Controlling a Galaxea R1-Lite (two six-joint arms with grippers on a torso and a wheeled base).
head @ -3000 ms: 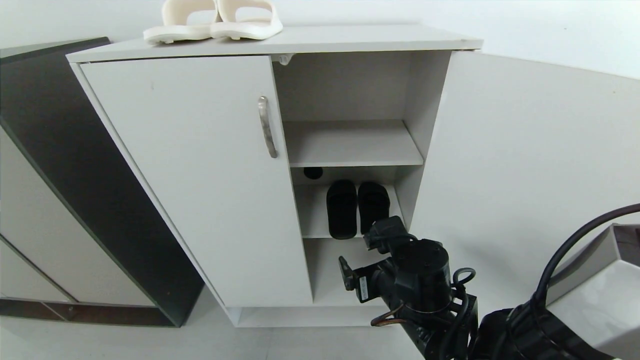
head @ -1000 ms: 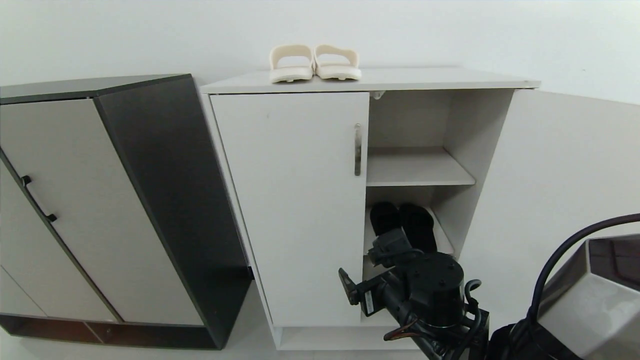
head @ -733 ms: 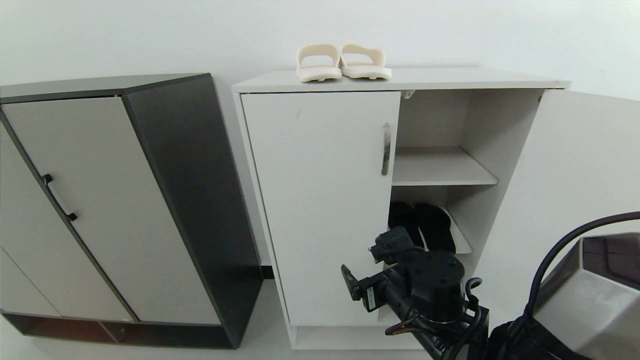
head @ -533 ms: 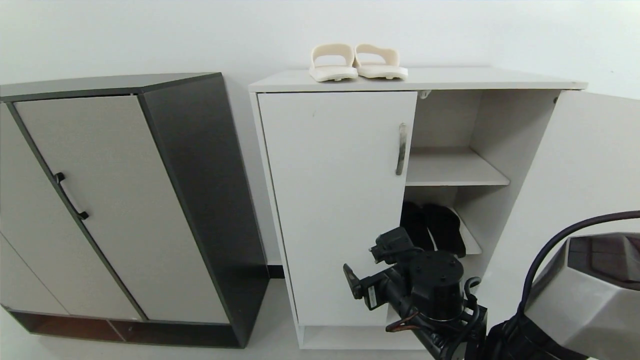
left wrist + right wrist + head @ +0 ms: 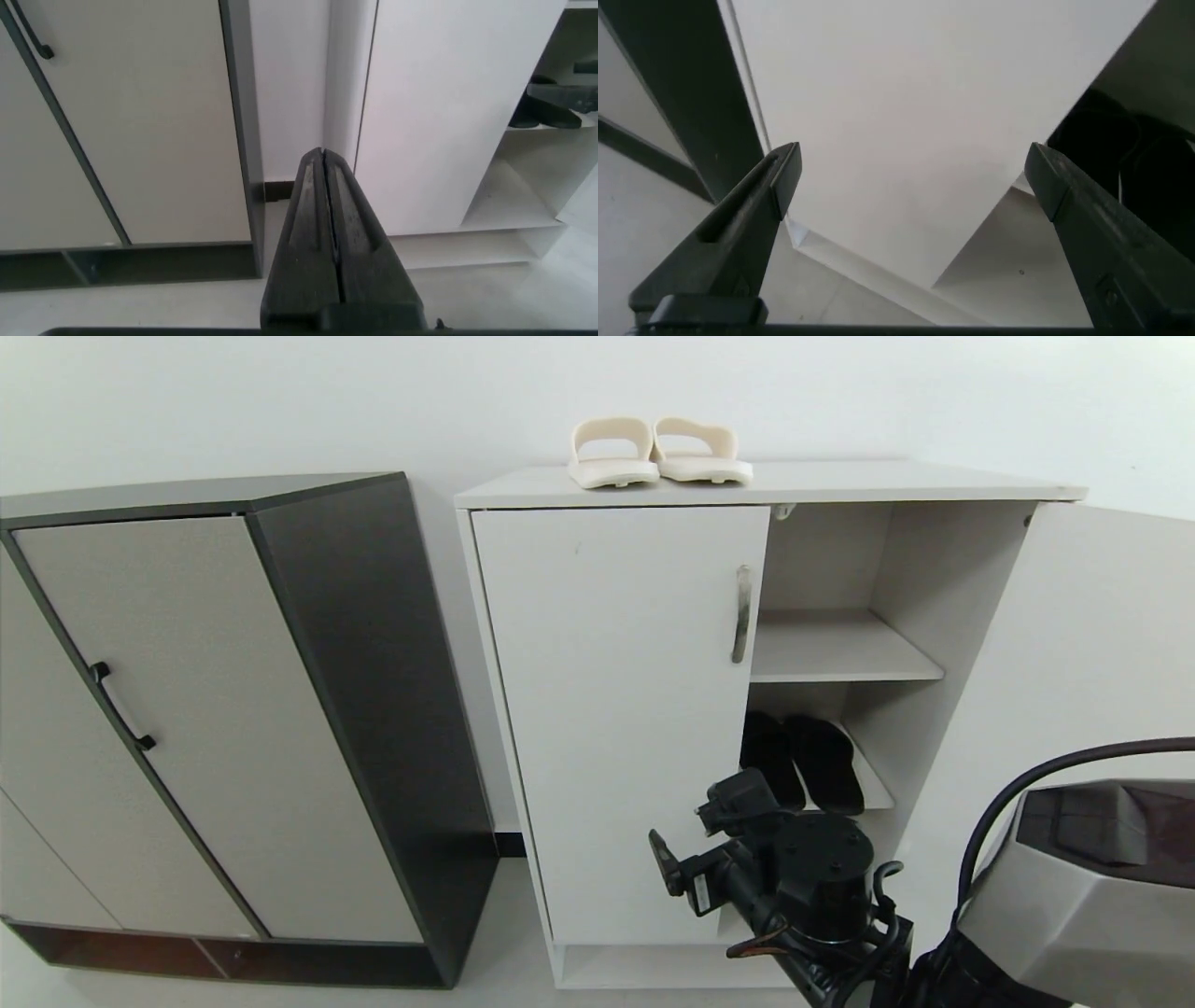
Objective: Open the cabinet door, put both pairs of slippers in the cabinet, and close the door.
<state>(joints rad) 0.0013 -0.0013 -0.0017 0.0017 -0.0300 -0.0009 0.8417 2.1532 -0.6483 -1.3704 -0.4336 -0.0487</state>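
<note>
Right pincer (image 5: 912, 157) (fingers spread) still hangs before the cabinet (image 5: 887, 481); left pincer (image 5: 323, 159) closed.

A dark-sided cabinet (image 5: 364, 709) stands well to the left of the right end effector (image 5: 700, 826) and reaches higher than it. Its pale grey door (image 5: 187, 728) is shut and carries a slanted black bar handle (image 5: 119, 705). A low open recess (image 5: 140, 952) runs under that door. A short dark skirting strip (image 5: 276, 191) lies straight ahead of the left end effector (image 5: 322, 163), at the foot of the white wall (image 5: 280, 401), with pale floor (image 5: 140, 299) below.
</note>
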